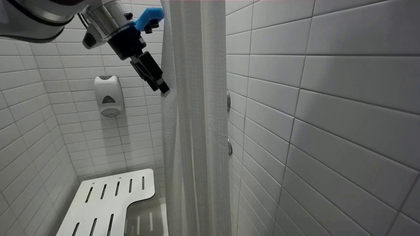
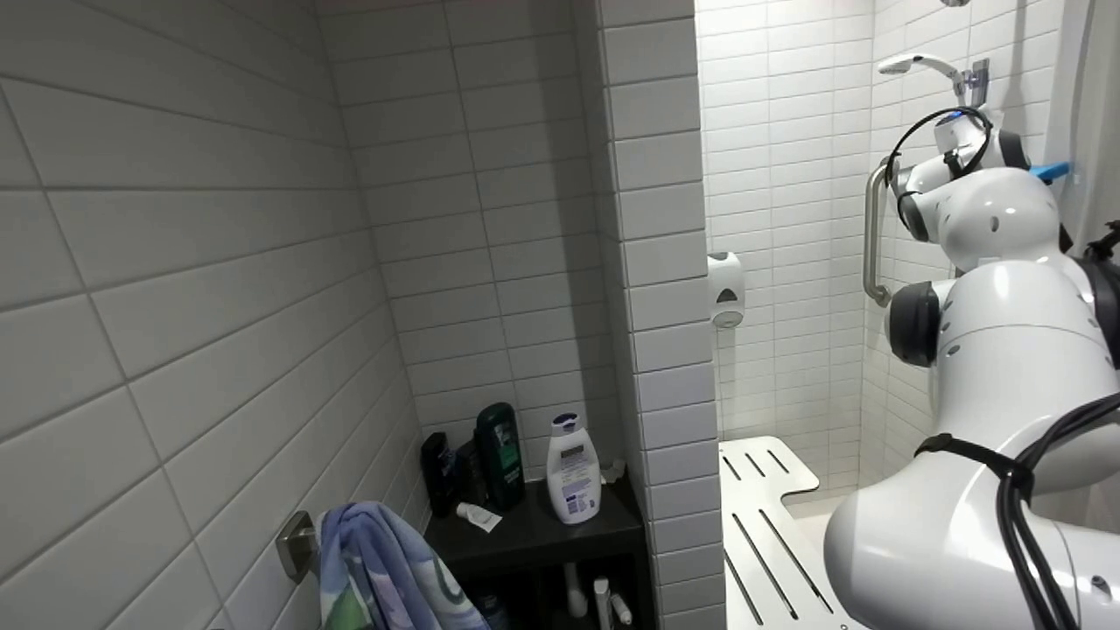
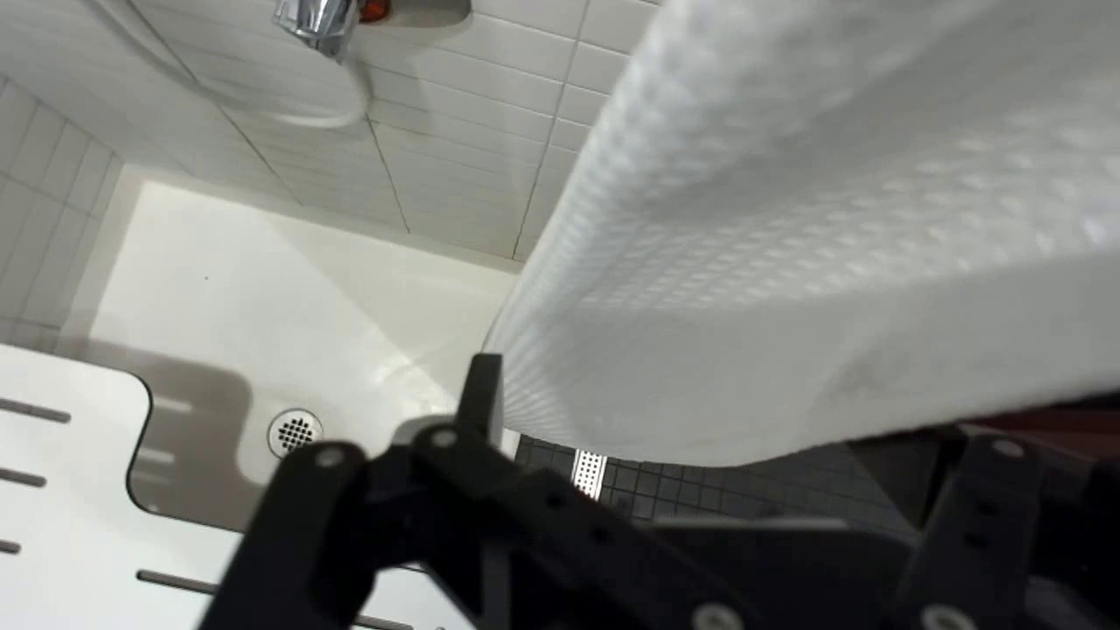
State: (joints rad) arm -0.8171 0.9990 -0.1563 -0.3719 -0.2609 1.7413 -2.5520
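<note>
A white shower curtain (image 1: 197,114) hangs in folds beside my gripper (image 1: 163,86), whose fingertips overlap the curtain's near edge in an exterior view. In the wrist view the curtain (image 3: 744,350) spreads across the span between the widely parted jaws. One of the black fingers (image 3: 479,394) stands upright against the curtain's left edge. The tip on the right side is hidden, apparently by the cloth. I cannot tell whether the fabric touches the pads; nothing is clamped.
A slotted white bench (image 1: 137,193) and a soap dispenser (image 1: 109,96) sit by the tiled walls. A grab bar (image 2: 872,236) and shower head (image 2: 914,63) are near the arm. Beyond a partition stands a dark shelf (image 2: 534,542) with several bottles, plus a hanging towel (image 2: 385,560).
</note>
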